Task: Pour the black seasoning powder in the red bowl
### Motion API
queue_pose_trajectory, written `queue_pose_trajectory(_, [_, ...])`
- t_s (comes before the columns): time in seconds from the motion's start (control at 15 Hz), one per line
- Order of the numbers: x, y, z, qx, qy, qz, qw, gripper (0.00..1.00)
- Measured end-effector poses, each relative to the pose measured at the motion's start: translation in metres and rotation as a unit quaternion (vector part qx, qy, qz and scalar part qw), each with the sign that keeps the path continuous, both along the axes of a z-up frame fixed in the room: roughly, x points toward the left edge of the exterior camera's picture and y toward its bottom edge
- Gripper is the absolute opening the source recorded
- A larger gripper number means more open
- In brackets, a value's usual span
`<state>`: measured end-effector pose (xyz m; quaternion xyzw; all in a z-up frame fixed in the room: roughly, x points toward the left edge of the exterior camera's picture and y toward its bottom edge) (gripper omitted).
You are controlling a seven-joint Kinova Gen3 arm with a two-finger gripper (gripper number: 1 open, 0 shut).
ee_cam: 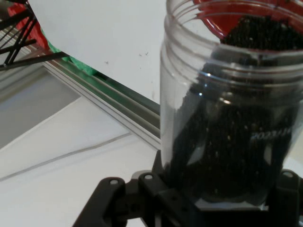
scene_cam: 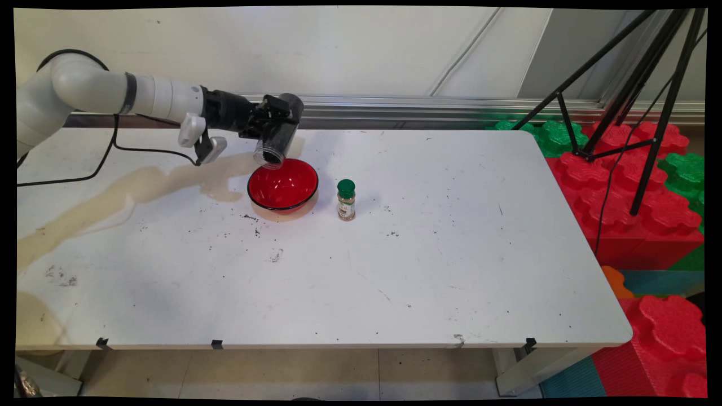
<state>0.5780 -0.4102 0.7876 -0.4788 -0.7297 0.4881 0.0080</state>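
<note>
Above the far left rim of the red bowl (scene_cam: 282,184), I am holding the gripper (scene_cam: 274,125) clamped on a clear jar (scene_cam: 275,145) of dark grains, mouth tilting down toward the bowl; a green-capped bottle (scene_cam: 346,199) is standing just right.

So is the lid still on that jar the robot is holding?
No, the jar in the gripper has an open mouth, tilted over the red bowl.

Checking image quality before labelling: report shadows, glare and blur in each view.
Main view: sharp, evenly lit; the arm throws a tan shadow across the table, and the bowl has a soft one. Hand view: the jar shows small glints; the background is soft.
</note>
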Motion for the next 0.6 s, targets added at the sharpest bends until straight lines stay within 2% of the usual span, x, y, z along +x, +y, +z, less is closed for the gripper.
queue_pose_trajectory(0.6, [-0.0027,0.0047,0.0059,-0.035,-0.027,-0.024,0.9987,0.00])
